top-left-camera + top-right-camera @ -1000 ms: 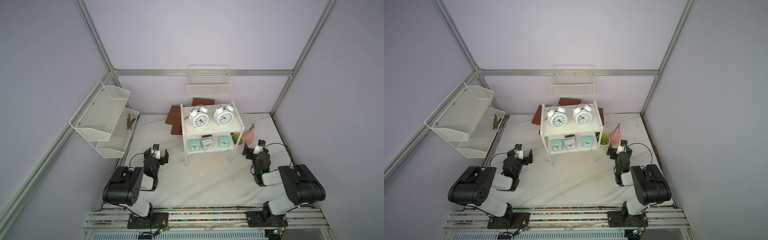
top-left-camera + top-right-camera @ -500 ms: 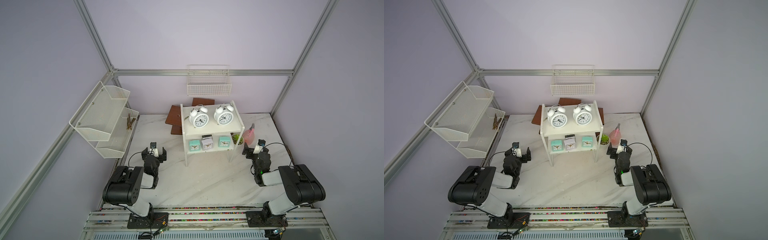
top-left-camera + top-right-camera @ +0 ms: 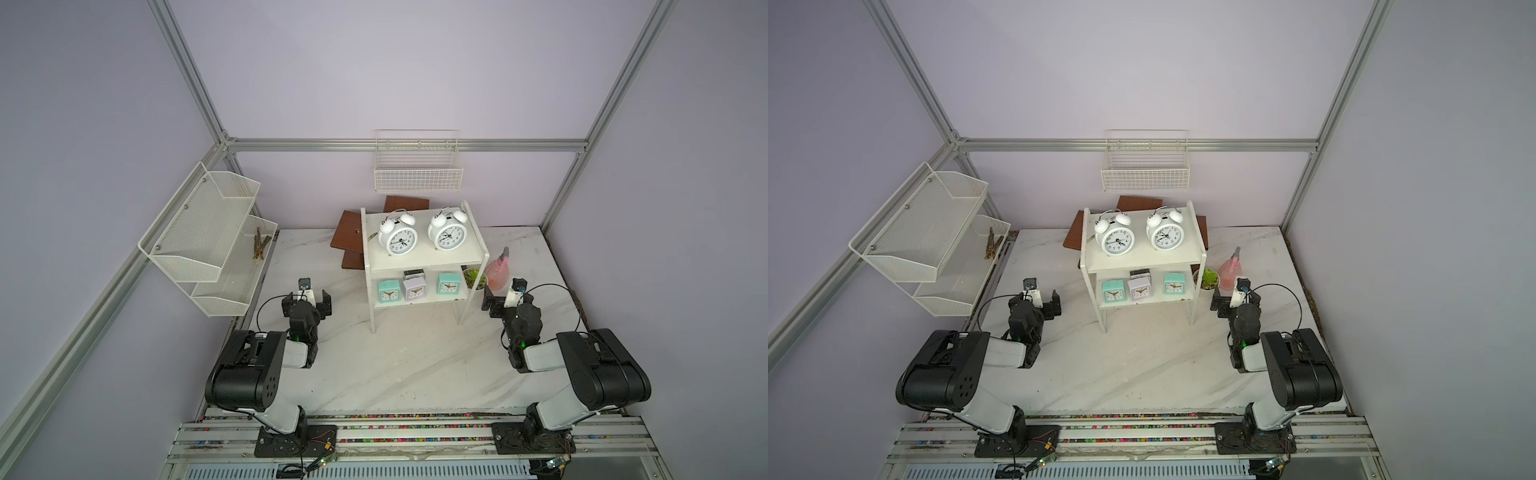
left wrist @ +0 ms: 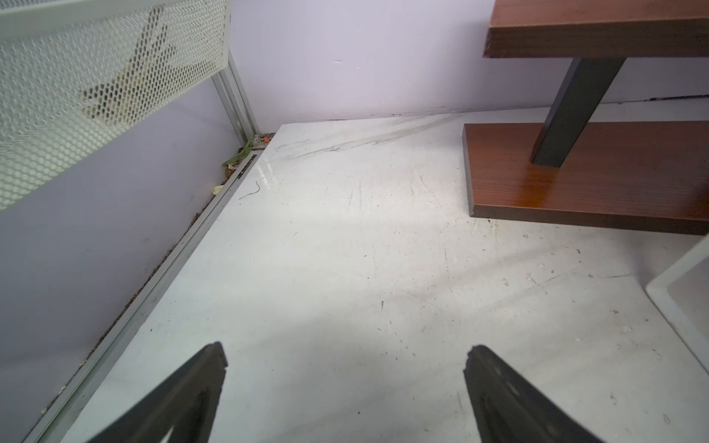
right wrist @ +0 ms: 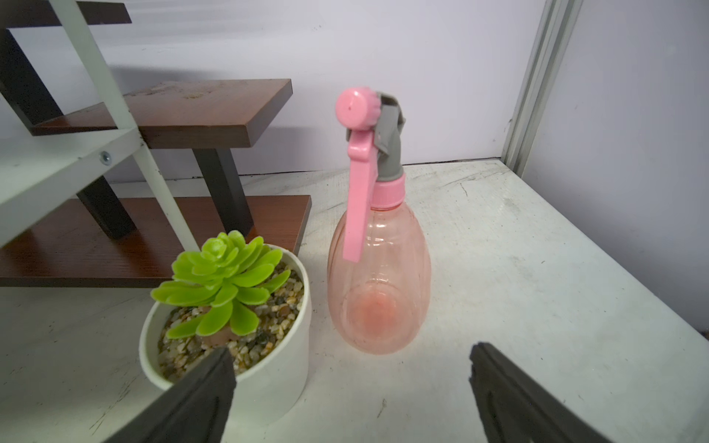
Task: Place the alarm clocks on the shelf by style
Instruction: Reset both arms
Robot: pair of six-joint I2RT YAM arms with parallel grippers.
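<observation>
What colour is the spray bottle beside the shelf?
The spray bottle is pink; clearest in the right wrist view.

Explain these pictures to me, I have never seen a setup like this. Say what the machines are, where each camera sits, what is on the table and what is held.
Two black-and-white robot arms stand at the near edge of a white marble tabletop. Each ends in a two-fingered pincer: the left pincer and the right pincer. Two pictures look down from overhead, side by side; the other two come from cameras on the wrists, looking out between the fingers. Both pincers are open and hold nothing. On the white two-level shelf stand two round white twin-bell alarm clocks above, and two mint-green square clocks with a whitish-grey square clock between them below. Beside the shelf are a pink plastic spray bottle and a green succulent in a white pot.
</observation>
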